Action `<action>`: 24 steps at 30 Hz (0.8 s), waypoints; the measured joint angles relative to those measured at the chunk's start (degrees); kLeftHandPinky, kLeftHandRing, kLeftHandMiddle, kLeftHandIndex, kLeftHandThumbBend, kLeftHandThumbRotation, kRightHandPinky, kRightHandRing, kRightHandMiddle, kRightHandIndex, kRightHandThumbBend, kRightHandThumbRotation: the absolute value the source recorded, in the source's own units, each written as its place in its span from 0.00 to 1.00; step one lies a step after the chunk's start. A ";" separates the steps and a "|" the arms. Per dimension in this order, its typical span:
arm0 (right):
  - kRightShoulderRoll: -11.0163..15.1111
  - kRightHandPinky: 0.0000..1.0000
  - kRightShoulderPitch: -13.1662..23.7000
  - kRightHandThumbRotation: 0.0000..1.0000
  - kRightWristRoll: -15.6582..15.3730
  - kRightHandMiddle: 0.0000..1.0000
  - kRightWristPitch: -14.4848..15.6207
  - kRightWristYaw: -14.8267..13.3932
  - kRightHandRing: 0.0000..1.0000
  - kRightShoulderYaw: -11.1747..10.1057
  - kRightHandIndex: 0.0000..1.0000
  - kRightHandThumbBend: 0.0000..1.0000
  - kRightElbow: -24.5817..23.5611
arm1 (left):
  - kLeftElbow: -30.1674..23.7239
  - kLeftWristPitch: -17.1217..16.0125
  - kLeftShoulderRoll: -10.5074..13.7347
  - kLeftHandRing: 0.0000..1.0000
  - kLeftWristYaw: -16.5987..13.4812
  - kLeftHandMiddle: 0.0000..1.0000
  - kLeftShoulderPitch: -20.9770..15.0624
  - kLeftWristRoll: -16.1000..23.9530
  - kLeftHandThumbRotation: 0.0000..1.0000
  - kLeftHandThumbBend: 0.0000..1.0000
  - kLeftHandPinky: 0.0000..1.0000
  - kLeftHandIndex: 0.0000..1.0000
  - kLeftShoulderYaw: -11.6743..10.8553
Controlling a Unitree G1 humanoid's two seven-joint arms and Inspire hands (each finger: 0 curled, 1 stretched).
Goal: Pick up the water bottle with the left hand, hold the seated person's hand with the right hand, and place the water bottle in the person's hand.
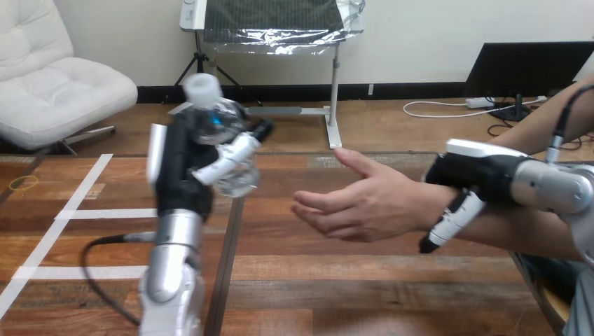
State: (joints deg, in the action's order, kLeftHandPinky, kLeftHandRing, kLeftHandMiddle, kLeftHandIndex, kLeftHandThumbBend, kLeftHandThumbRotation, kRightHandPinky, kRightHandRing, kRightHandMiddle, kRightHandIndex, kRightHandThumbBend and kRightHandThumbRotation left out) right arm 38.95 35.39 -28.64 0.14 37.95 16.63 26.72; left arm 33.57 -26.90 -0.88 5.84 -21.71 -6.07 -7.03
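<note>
Left hand [183, 168]: my fingers clamped round the water bottle [223, 119]; bottle upright, cap [202, 89] on top, lifted clear of the tabletop [336, 287], far left.
Right hand [483, 171]: laid over the person's wrist [420, 203], fingers curled down round it, at right.
Person's hand [357, 206]: open, palm facing left, between my two hands, apart from the bottle.
Step in hand: carry bottle right, into that palm.
Method: travel level; steady the wrist without squeezing; seat bottle body against palm; loosen only once the person's hand closes.
Risk: thin plastic may buckle or slip.
</note>
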 measured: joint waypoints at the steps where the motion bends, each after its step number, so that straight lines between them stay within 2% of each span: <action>1: -0.23 0.25 0.19 0.18 -0.13 0.39 0.01 0.00 0.33 0.15 0.40 0.87 0.01 | 0.77 -0.14 -0.17 0.24 0.10 0.30 -0.33 0.00 0.00 0.63 0.19 0.34 0.05; 17: -3.74 0.26 3.20 0.18 -1.30 0.42 0.96 -0.01 0.35 1.84 0.39 0.87 1.24 | 11.02 -2.53 -3.19 0.24 0.57 0.31 -4.91 -0.16 0.00 0.69 0.19 0.35 0.40; 24: -5.17 0.30 4.62 0.19 -2.20 0.47 1.71 -0.03 0.40 2.52 0.44 0.86 1.34 | 13.69 -2.91 -4.03 0.25 0.23 0.31 -6.67 -0.17 0.00 0.71 0.20 0.36 0.33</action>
State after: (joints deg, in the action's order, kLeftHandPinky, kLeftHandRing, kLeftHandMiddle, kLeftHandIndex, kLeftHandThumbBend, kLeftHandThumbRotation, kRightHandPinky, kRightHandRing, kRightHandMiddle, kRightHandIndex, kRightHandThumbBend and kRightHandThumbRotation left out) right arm 33.79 40.01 -30.84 1.85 37.91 19.15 28.07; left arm 47.26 -29.81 -4.91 6.07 -28.38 -6.24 -6.70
